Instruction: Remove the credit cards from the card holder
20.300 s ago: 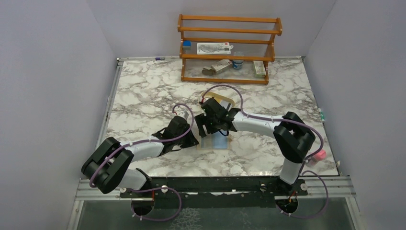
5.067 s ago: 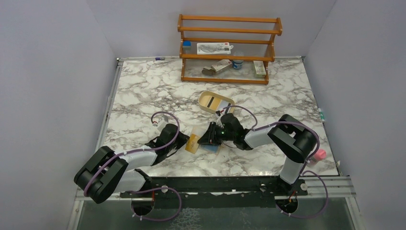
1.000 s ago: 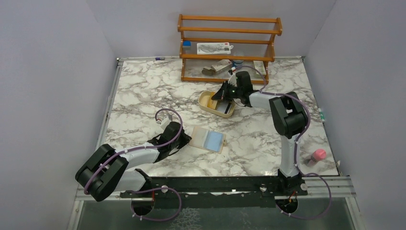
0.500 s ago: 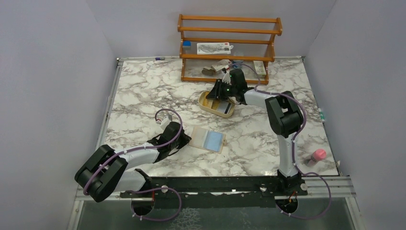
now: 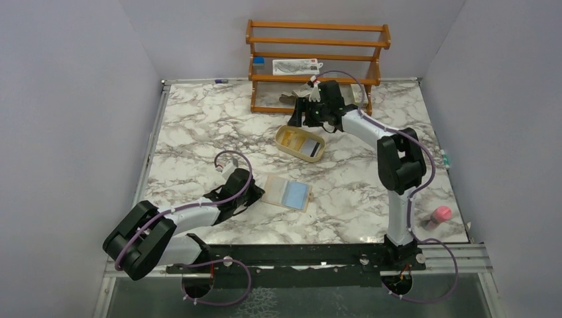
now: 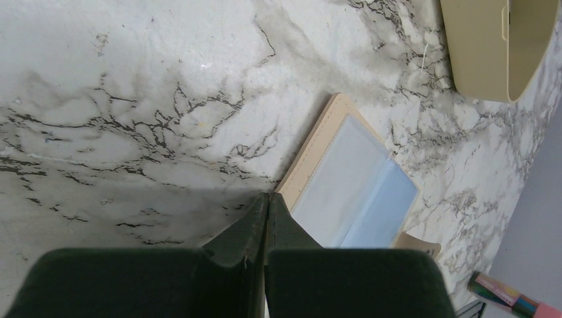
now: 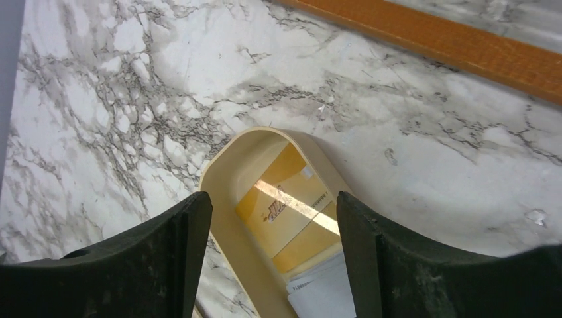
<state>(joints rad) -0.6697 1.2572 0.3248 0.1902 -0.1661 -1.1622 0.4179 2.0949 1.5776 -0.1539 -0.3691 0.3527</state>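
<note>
While my right gripper point(image 7: 272, 195) hangs open and empty over the tray point(image 7: 235, 245) holding both credit cards point(image 7: 285, 218), upper centre, the card holder point(image 5: 287, 193) lies mid-frame against my closed left gripper point(image 6: 267, 199).

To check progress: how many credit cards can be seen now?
2. The yellow-orange card and the whitish-grey card both lie in the tan tray. The open card holder may hide more.

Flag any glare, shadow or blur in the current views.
Right wrist: a bright glare streak crosses the yellow card in the tray; otherwise sharp. Left wrist: a broad shadow darkens the table beside the card holder. Top external: even light, sharp, no glare.
</note>
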